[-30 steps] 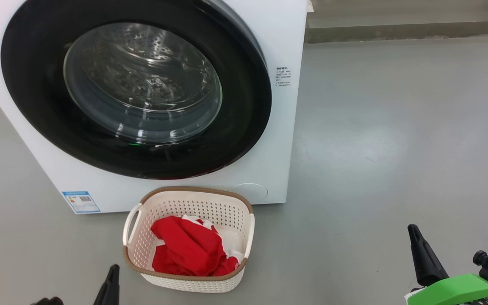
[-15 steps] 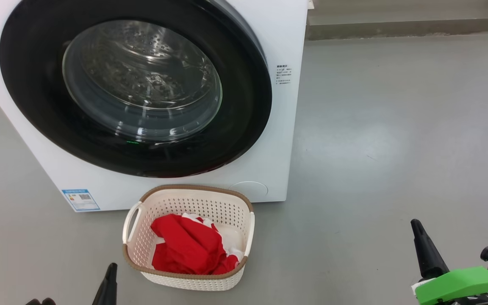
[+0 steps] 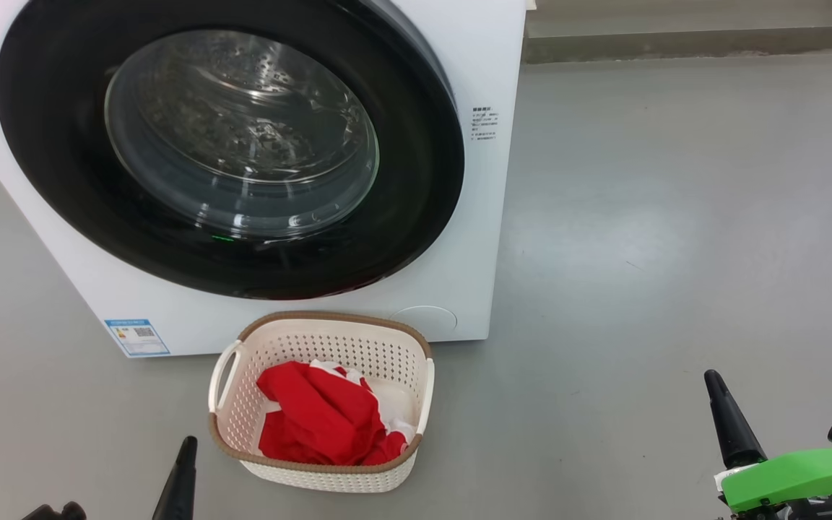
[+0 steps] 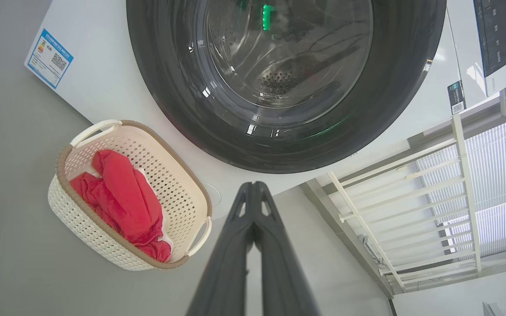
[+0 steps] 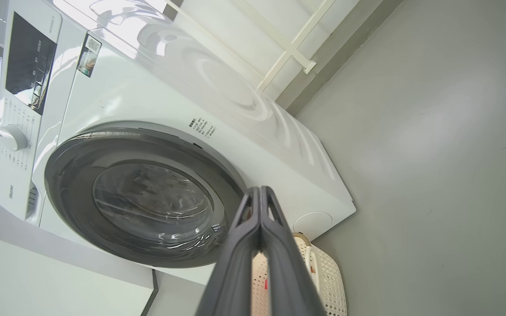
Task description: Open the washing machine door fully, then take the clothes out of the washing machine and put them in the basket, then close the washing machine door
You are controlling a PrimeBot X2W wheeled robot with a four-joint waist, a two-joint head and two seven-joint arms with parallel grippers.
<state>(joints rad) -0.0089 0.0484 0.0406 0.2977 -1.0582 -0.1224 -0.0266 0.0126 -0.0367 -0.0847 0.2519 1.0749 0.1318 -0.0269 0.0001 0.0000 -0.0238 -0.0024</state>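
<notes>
Fingers on your left gripper point(image 4: 253, 186) and right gripper point(image 5: 260, 189) stay together; clothes point(image 3: 318, 422) still in basket point(image 3: 336, 350), door point(image 3: 423, 180) still shut.

Red clothes point(image 3: 318, 422) in the cream basket point(image 3: 358, 354) before the white washing machine point(image 3: 481, 217), its black-rimmed door point(image 3: 243, 137) shut

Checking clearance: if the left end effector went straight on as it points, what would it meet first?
Probably the white front of the washing machine, beside the door rim; depth unclear.

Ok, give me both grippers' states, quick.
Left gripper: closed, holding nothing.
Right gripper: closed, holding nothing.
</notes>
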